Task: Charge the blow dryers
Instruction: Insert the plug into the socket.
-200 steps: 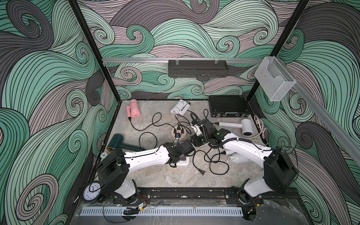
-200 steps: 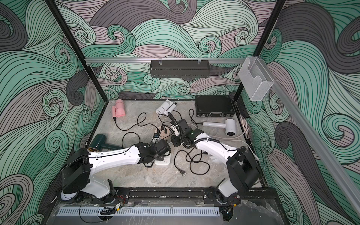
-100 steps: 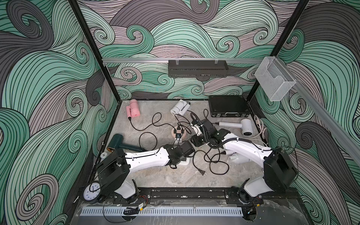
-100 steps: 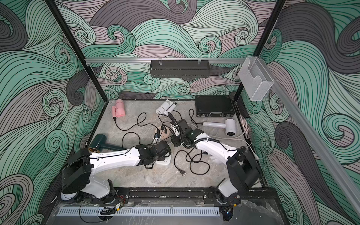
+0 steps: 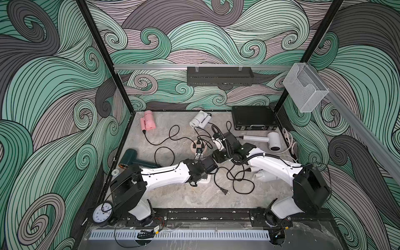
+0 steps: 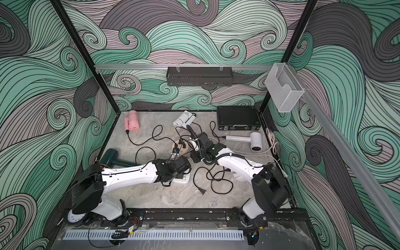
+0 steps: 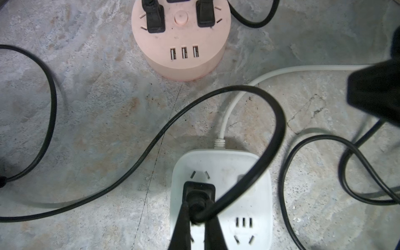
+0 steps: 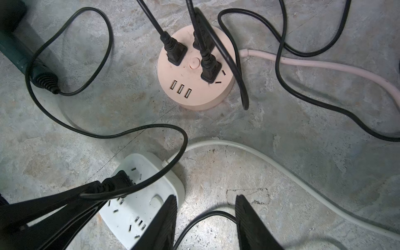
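Left jaws nearer block [image 7: 249, 164], around plug [image 7: 198, 191]

In both top views the left arm's wrist covers most of the white socket block [image 5: 206, 180] [image 6: 184, 178], so only one corner shows. In the left wrist view the left gripper [image 7: 198, 214] and the black plug [image 7: 198, 192] it pinches cover the block's socket, so how far the prongs sit in cannot be told. Beyond the block, the picture's edge cuts off the peach hub [image 7: 180, 49]. Beside the block a dark blurred shape [image 7: 376, 91] is unidentifiable. Past the block, a white dryer [image 5: 263, 176] lies mostly under the right arm.
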